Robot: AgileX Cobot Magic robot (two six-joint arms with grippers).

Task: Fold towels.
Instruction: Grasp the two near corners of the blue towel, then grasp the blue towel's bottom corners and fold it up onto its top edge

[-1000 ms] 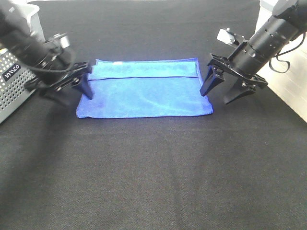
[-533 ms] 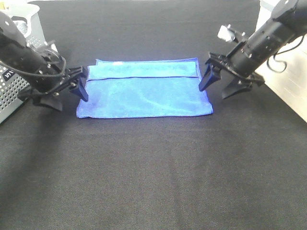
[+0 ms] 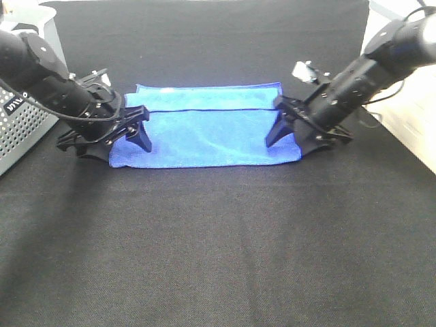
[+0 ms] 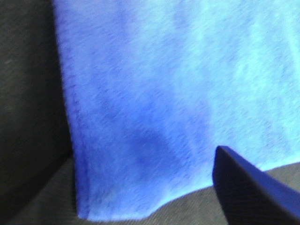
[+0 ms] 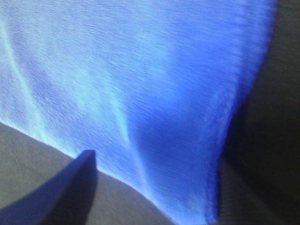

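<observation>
On the black desk [image 3: 218, 245], blue towel [image 3: 204, 129] lies flat, far strip already folded. Left pincer [image 3: 114, 142] and right pincer [image 3: 296, 137] have dropped inward, straddling its near corners, jaws spread wide, holding nothing. Corner grasp likely next.

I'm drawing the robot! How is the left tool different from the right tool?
The left tool sits at the towel's left near corner, the right tool at its right near corner. Beside the left tool's arm stands a grey holed box; the right tool's arm carries a small white part. Both are black, open and low.
</observation>
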